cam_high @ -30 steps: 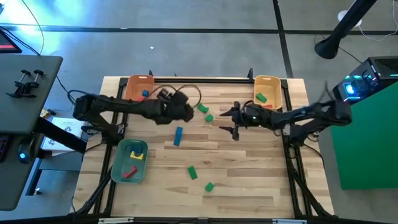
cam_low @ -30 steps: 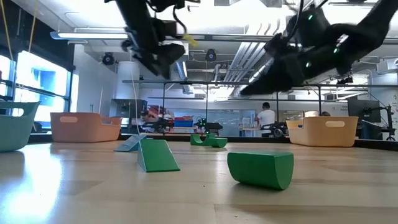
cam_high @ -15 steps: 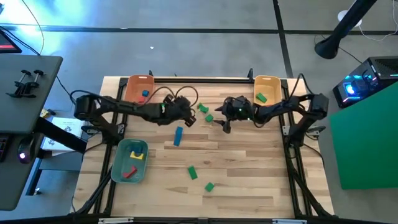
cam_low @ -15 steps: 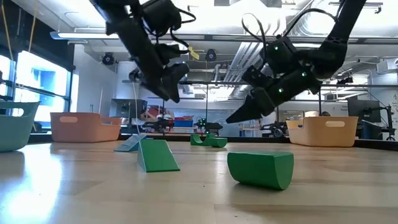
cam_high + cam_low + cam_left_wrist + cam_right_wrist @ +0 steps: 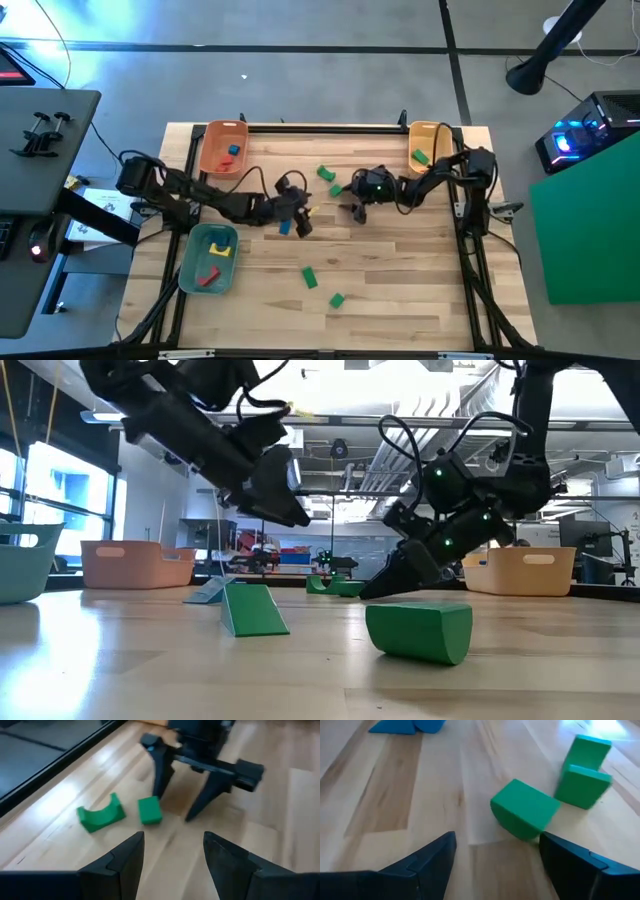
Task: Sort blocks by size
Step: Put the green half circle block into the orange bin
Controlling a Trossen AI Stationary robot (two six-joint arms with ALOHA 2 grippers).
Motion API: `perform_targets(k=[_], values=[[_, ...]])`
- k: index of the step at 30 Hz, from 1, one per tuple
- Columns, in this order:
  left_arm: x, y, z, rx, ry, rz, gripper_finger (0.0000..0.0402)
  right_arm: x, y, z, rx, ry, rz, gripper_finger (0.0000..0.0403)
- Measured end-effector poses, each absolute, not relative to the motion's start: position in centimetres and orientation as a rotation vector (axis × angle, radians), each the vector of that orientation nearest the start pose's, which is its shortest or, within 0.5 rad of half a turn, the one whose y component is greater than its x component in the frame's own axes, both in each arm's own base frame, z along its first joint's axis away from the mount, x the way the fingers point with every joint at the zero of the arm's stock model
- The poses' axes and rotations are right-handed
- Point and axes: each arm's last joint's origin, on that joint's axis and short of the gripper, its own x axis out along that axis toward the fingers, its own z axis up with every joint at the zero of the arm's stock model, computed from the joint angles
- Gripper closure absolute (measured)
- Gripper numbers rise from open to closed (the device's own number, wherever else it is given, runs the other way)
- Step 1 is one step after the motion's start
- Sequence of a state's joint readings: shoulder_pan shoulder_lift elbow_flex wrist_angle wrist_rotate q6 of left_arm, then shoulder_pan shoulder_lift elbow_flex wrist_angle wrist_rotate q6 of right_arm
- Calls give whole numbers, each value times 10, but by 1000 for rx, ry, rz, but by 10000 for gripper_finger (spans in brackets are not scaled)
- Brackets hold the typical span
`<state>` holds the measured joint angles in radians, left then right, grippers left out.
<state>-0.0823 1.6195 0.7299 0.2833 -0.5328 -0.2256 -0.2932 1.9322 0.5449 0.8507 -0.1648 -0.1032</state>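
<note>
Sorting desk, two arms at mid-frame, both hands with fingers apart and holding nothing.
High view: left hand (image 5: 300,222) over a blue block (image 5: 285,227) at centre; right hand (image 5: 352,208) just right of it, near two green blocks (image 5: 326,174) above centre; orange tray (image 5: 208,160) upper left, yellow tray (image 5: 441,133) upper right, green tray (image 5: 192,262) lower left, each with blocks inside; two more green blocks lower centre on the desk (image 5: 400,280).
Low view: green wedge (image 5: 252,609) and rounded green block (image 5: 420,630) in the foreground.
Left wrist view: fingers (image 5: 127,857) apart; green arch (image 5: 100,814) and cube (image 5: 149,810) left of centre, right hand beyond.
Right wrist view: fingers (image 5: 435,851) apart; green blocks centre and upper right.
</note>
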Motion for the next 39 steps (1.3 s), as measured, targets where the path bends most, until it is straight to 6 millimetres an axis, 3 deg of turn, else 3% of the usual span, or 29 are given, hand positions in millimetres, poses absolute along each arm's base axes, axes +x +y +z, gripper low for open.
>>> perform_targets(k=[10,15,18,25,33,39], values=[[310,-21,156,-22,522,466,211,295,-45,76,-12,542,15,122],[313,-19,156,-34,496,473,211,288,-37,89,-69,637,-88,122],[317,-14,149,-41,489,486,211,284,-41,94,-95,666,-195,122],[328,-4,124,-94,458,518,211,288,-69,93,15,540,-267,122],[337,-17,121,-109,351,445,211,304,-77,76,54,512,-188,130],[336,-32,131,-59,330,431,211,324,-82,69,57,508,-174,187]])
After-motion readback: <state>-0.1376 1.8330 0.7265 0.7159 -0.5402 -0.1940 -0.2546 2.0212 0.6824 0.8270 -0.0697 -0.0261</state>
